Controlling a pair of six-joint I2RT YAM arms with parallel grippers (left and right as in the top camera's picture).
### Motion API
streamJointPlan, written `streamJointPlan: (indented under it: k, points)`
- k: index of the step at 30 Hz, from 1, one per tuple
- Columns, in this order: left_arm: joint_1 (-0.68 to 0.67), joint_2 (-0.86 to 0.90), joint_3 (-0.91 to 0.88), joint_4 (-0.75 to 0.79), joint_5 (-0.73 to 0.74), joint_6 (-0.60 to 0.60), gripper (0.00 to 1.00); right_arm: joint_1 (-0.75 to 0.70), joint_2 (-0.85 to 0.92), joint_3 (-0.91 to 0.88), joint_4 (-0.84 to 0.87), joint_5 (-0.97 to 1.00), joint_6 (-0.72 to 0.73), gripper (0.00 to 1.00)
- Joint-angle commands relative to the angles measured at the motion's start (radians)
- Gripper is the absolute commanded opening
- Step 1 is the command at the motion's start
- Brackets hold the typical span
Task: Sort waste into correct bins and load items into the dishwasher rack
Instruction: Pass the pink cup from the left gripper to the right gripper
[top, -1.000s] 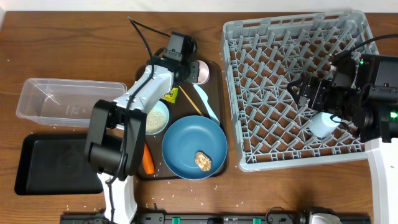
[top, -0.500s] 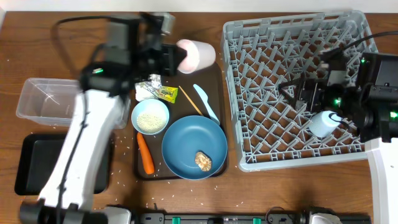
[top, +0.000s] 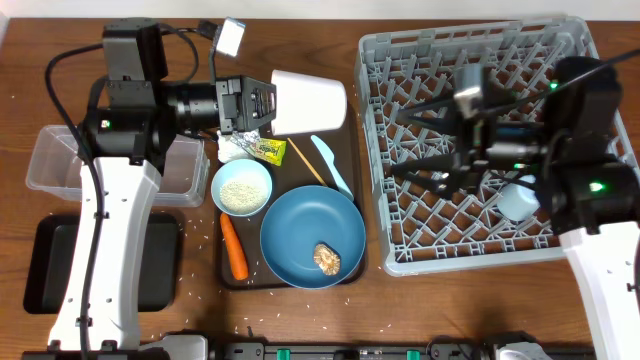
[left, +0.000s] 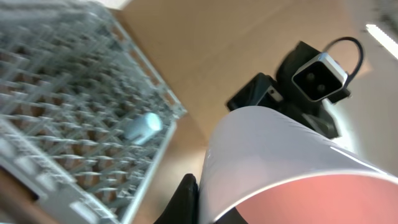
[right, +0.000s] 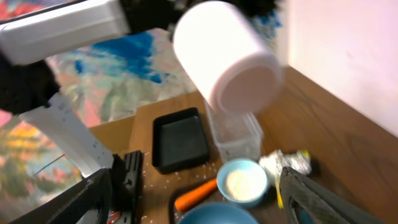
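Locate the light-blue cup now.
Overhead view: the light-blue cup sits inside the dishwasher rack, toward its right near corner, partly hidden under the right arm.

cup (top: 308, 102) pinkish-white | plate (top: 295, 225) blue | rack (top: 470, 254) grey grid | carrot (top: 234, 250) orange | tray (top: 40, 262) black

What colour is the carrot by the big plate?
Orange; the carrot shows best in the overhead view.
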Motion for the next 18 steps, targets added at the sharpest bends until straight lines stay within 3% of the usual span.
streamJointPlan:
  k: [1, 13, 18]
  points:
    - [-0.009, -0.014, 0.009, 0.001, 0.109, -0.061, 0.06, 0.084, 0.002, -0.001, 0.050, 0.095, 0.021, 0.81]
    - [-0.096, -0.019, 0.009, 0.001, 0.109, -0.088, 0.06, 0.223, 0.002, -0.001, 0.196, 0.441, 0.019, 0.86]
    - [-0.096, -0.020, 0.009, 0.002, 0.109, -0.106, 0.06, 0.224, 0.010, -0.001, 0.219, 0.474, 0.007, 0.88]
